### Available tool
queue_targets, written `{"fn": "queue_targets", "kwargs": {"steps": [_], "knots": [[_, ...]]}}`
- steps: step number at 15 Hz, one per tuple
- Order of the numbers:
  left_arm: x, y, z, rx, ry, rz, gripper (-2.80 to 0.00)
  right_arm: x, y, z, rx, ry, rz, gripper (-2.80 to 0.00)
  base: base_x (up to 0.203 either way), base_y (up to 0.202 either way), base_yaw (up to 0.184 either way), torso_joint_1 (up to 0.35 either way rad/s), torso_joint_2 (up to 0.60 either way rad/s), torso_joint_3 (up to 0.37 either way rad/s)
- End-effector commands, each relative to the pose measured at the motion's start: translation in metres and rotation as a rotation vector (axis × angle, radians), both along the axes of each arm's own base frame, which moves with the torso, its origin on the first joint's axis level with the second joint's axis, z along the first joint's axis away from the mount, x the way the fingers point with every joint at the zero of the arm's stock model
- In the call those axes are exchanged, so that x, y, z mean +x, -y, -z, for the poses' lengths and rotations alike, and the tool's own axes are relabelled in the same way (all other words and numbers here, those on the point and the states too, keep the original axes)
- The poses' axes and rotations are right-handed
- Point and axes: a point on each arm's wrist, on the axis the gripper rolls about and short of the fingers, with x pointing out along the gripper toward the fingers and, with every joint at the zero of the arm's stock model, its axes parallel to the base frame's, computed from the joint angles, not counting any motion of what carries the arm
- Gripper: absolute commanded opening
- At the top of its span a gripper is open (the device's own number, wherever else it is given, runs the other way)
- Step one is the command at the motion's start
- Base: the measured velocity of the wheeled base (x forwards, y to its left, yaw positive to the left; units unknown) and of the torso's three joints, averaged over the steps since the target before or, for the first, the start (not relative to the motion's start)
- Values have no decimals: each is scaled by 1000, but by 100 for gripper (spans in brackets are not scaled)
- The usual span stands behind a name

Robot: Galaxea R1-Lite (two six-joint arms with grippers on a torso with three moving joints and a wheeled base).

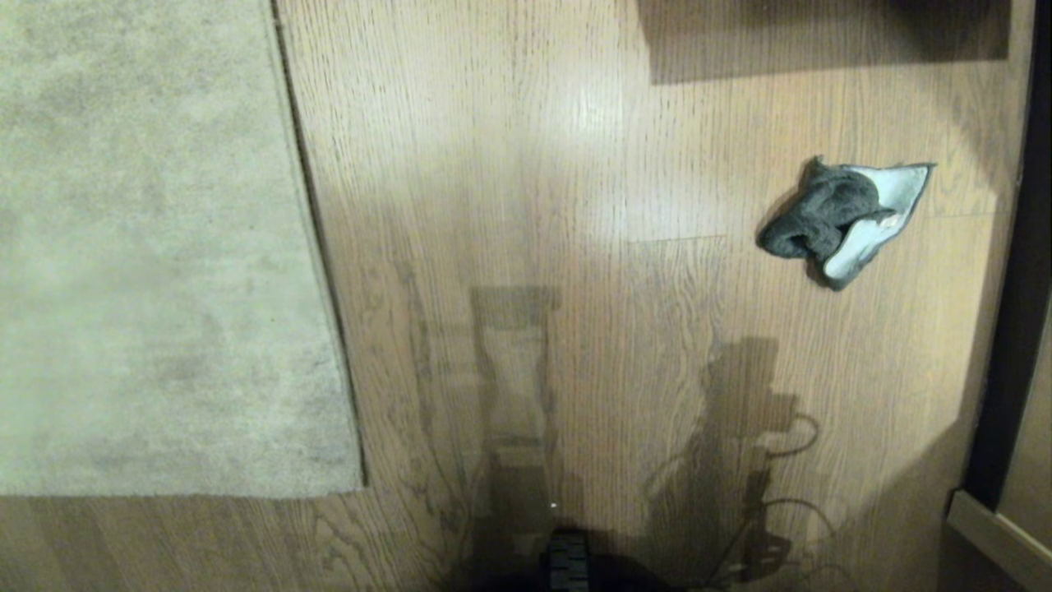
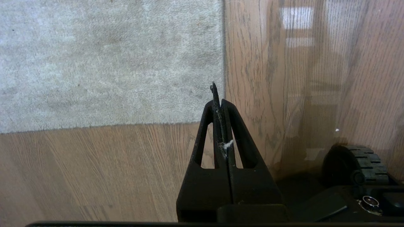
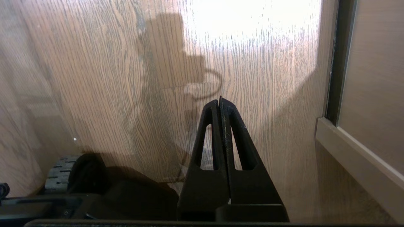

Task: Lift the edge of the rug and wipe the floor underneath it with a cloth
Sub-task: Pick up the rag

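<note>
A pale grey-beige rug (image 1: 148, 247) lies flat on the left of the head view; its rug edge (image 1: 316, 247) runs down to a near corner (image 1: 357, 485). The wood floor (image 1: 534, 205) spreads to its right. On it, at the right, lies the cloth (image 1: 838, 218), crumpled, dark grey with a whitish side showing. Neither arm shows in the head view. In the left wrist view my left gripper (image 2: 219, 101) hangs shut and empty above the rug corner (image 2: 221, 119). My right gripper (image 3: 219, 101) is shut and empty over bare floor (image 3: 126, 63).
A dark upright strip and a pale baseboard (image 1: 994, 534) bound the floor on the right; the same baseboard (image 3: 353, 151) is near the right gripper. My base's black wheels (image 2: 363, 160) (image 3: 63, 173) sit below the grippers. A shadowed object edge (image 1: 822, 41) is at the far side.
</note>
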Motion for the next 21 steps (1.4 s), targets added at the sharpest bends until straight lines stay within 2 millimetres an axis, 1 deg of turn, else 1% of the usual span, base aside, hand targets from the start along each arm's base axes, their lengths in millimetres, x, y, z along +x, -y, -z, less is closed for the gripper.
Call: {"fn": "queue_targets", "kwargs": {"steps": [1,5,10,15,18,21], "knots": [[0,0,0,0,-2,0,-280,0,0,0,-33,-1,-16,-280,0,0,0,0,0,0],[0,0,0,0,-2,0,-280,0,0,0,-101,-2,-15,-280,0,0,0,0,0,0],[0,0,0,0,-2,0,-280,1,-1,0,-111,-41,-44,-280,0,0,0,0,0,0],[0,0,0,0,-2,0,-280,14,-2,-26,-104,-149,-123,-280,0,0,0,0,0,0],[0,0,0,0,-2,0,-280,21,-2,-40,-106,-178,-191,-280,0,0,0,0,0,0],[0,0,0,0,-2,0,-280,32,-4,-48,-111,-211,-248,-280,0,0,0,0,0,0]]}}
